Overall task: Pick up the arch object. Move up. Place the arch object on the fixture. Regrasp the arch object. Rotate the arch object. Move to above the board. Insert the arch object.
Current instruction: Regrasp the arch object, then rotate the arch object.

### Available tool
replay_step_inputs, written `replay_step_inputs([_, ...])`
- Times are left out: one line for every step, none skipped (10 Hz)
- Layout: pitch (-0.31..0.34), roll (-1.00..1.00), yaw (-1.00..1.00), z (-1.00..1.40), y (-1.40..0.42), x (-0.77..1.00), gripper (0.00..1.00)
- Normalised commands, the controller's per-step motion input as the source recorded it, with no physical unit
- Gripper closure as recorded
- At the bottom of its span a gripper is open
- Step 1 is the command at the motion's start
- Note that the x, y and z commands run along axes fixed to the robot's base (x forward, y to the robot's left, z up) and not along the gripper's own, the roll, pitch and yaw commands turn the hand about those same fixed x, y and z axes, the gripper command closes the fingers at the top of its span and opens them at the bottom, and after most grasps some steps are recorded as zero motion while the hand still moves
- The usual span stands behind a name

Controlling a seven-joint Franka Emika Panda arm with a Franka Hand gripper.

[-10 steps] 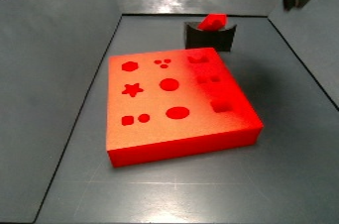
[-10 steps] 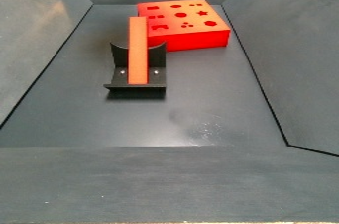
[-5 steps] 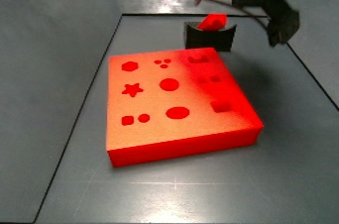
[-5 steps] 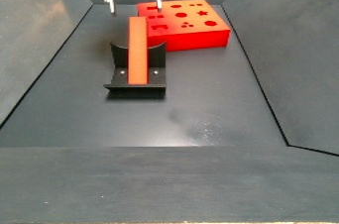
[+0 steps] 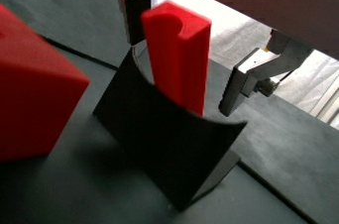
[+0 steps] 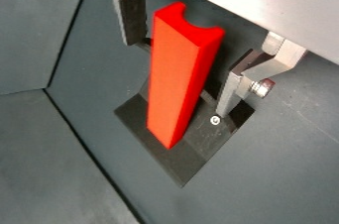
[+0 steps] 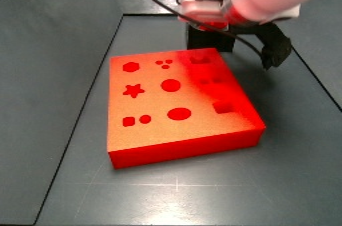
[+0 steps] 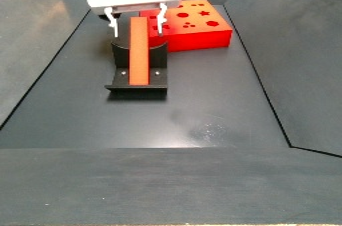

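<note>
The long, slender, bright red arch object [image 8: 138, 50] is lying in the curved scoop of the small dark grey-black fixture [image 8: 136, 78], which is standing on the dark bench [image 8: 201, 110] just left of the large flat orange-red board [image 8: 187, 23] with its darker shaped holes. A second ago only a corner of the arm was showing above the scene; half a second ago the pincer was hanging high over the bar's far end; now the pincer [image 8: 134, 16] is sitting low around that far end, its white body just above the bar. In both wrist views the flat silver fingers [image 6: 127, 12] are standing spread, one on each side of the red bar [image 5: 179, 52], with a visible gap on either side, so they are flanking it without touching it. In a side view the arm's body is hiding the bar and the fixture's top edge, but much of the fixture's dark body is still showing behind the board [image 7: 174, 100]. This descent suggests that the placing step is done and the regrasp is under way: the bar is resting free on the fixture, and the likely next need is for the fingers to press in squarely on its sides before any rotation.
</note>
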Motion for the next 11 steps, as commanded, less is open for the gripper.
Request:
replay_step_inputs([0.0,0.0,0.0,0.0,0.0,0.0,1.0])
replay_step_inputs([0.0,0.0,0.0,1.0,0.39,-0.99,1.0])
replay_step_inputs([-0.029,-0.04,0.0,1.0,0.39,-0.99,1.0])
replay_step_inputs([-0.065,-0.09,0.01,1.0,0.36,-1.0,1.0])
replay_step_inputs([-0.086,-0.11,0.0,0.97,0.33,-1.0,1.0])
replay_step_inputs([-0.102,-0.12,-0.01,0.95,0.3,-1.0,1.0])
replay_step_inputs([-0.112,-0.13,-0.03,0.92,0.28,-1.0,1.0])
replay_step_inputs([-0.119,-0.13,-0.05,0.87,0.24,-1.0,1.0])
replay_step_inputs([-0.121,-0.13,-0.08,0.82,0.21,-1.0,1.0])
replay_step_inputs([-0.11,-0.13,-0.09,0.77,0.19,-1.0,1.0])
replay_step_inputs([-0.097,-0.13,-0.1,0.71,0.17,-1.0,1.0])
